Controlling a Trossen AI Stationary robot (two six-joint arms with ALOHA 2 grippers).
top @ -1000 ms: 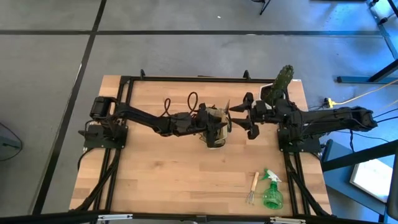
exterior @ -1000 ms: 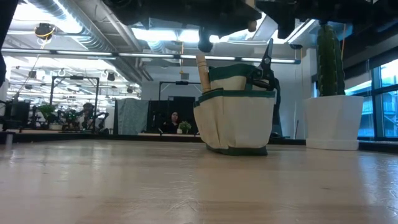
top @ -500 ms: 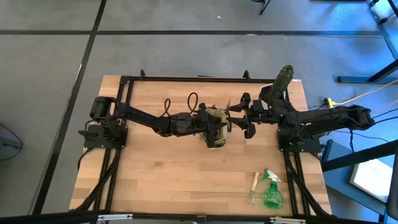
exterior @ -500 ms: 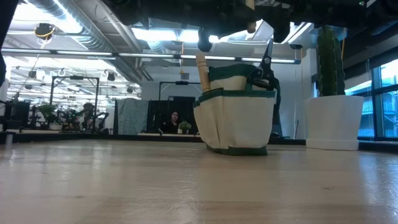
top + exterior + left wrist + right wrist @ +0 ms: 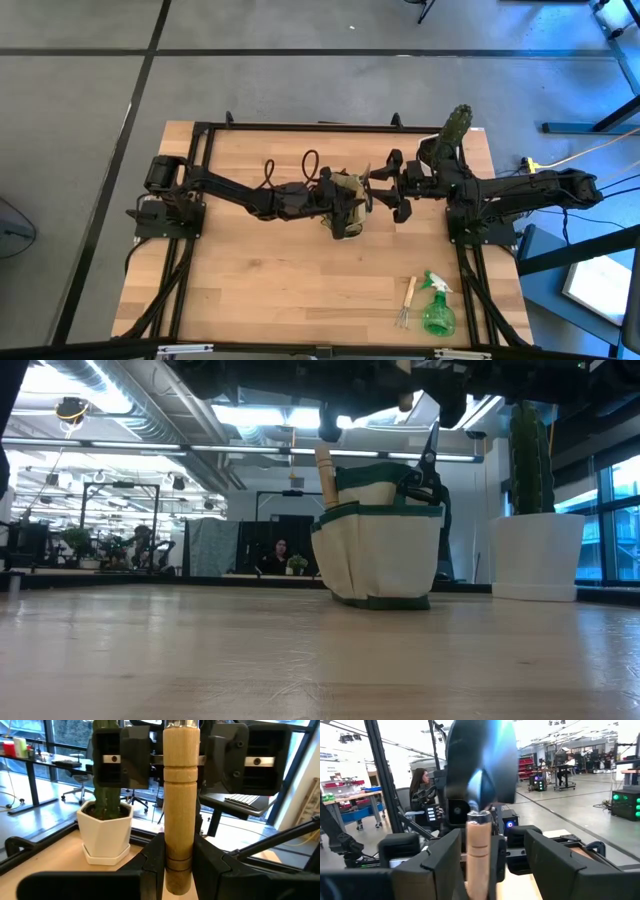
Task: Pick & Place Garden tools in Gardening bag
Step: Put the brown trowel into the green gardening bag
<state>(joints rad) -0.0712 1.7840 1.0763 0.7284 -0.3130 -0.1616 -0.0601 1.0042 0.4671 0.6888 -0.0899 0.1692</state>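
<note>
On the table, from left to right as I see it from above:
Left gripper (image 5: 343, 203): over the gardening bag (image 5: 347, 205), fingers clamped on the trowel (image 5: 182, 800) by its wooden handle; I can't see the bag's inside from above.
Bag contents: in the low view the pruners (image 5: 428, 463) stick out of the bag's top.
Right gripper (image 5: 392, 188): just beside the bag, fingers apart around the trowel, not touching it; it has edged closer to the bag than a second ago.
Hand fork (image 5: 406, 301), spray bottle (image 5: 436, 307): close together, near the table's front edge, unmoved.
</note>
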